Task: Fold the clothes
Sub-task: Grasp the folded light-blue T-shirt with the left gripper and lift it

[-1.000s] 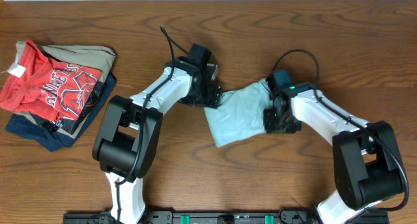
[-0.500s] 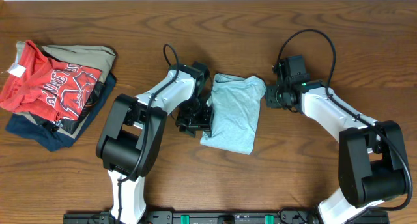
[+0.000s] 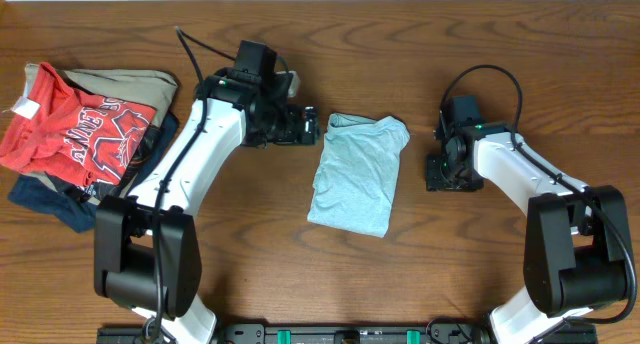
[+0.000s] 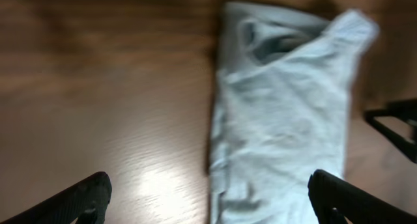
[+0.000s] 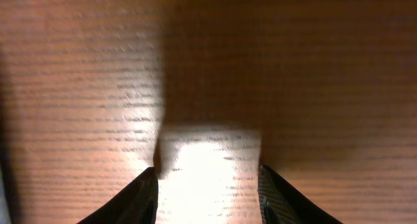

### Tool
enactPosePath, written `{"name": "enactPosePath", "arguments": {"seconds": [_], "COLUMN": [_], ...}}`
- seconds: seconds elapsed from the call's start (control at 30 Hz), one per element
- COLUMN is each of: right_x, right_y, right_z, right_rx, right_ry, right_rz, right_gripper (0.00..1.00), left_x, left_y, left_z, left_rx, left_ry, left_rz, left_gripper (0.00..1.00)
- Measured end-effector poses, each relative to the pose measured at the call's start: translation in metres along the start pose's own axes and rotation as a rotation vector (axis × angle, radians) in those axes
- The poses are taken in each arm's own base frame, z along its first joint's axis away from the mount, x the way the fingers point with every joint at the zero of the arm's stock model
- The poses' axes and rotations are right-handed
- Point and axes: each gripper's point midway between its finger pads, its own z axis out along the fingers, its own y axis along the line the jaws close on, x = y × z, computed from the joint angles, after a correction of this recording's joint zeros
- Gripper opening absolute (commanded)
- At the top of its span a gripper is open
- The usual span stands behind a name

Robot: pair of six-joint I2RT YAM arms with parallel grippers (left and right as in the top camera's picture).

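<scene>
Because the pale blue T-shirt (image 3: 355,174) lies folded, seemingly finished, neither arm holds it: left gripper (image 3: 308,126), at its ten o'clock, gapes empty; right gripper (image 5: 208,178), three o'clock, parted, empty.

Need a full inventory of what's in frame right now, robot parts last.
T-shirt: 1, pale blue, folded, table centre
red shirt: 1, red with white lettering, top of pile at far left
khaki garment: 1, khaki, same pile, under red shirt
navy garment: 1, navy, pile bottom
table: 1, brown wood
left gripper: 1, black, open, empty, left of T-shirt
right gripper: 1, black, open, empty, right of T-shirt
</scene>
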Motion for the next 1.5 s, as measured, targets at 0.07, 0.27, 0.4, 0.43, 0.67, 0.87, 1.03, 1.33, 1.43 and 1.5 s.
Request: {"name": "enactPosePath", "arguments": {"seconds": [0.07, 0.27, 0.4, 0.43, 0.67, 0.87, 1.03, 1.33, 1.43, 1.5], "right_x": [0.003, 0.01, 0.012, 0.012, 0.013, 0.014, 0.015, 0.016, 0.016, 0.017], "right_y": [-0.001, -0.003, -0.003, -0.003, -0.003, -0.004, -0.004, -0.01, -0.016, -0.021], "right_z": [0.0, 0.0, 0.0, 0.0, 0.0, 0.0, 0.0, -0.001, -0.001, -0.001], "right_rx": [0.003, 0.011, 0.013, 0.014, 0.014, 0.016, 0.016, 0.053, 0.072, 0.082], "right_ry": [0.014, 0.042, 0.049, 0.049, 0.051, 0.057, 0.06, 0.062, 0.065, 0.069], "right_rz": [0.0, 0.0, 0.0, 0.0, 0.0, 0.0, 0.0, 0.0, 0.005, 0.016], "right_gripper": [0.5, 0.51, 0.51, 0.51, 0.51, 0.51, 0.51, 0.49, 0.49, 0.49], "left_x": [-0.002, -0.001, 0.004, 0.005, 0.016, 0.034, 0.042, 0.021, 0.0, -0.017], "left_y": [-0.008, -0.009, -0.004, -0.004, -0.019, -0.048, -0.049, 0.0, 0.022, 0.033], "left_z": [0.006, 0.037, 0.061, 0.067, 0.092, 0.111, 0.124, 0.097, 0.064, 0.034], "left_rx": [0.05, 0.129, 0.16, 0.172, 0.324, 0.407, 0.375, 0.088, -0.058, -0.14], "left_ry": [0.002, 0.046, 0.087, 0.097, 0.168, 0.242, 0.258, 0.172, 0.074, -0.013], "left_rz": [0.036, 0.065, 0.058, 0.056, 0.027, 0.053, 0.076, 0.08, 0.089, 0.093], "left_gripper": [0.98, 0.98, 0.98, 0.98, 0.95, 0.44, 0.09, 0.06, 0.06, 0.06]}}
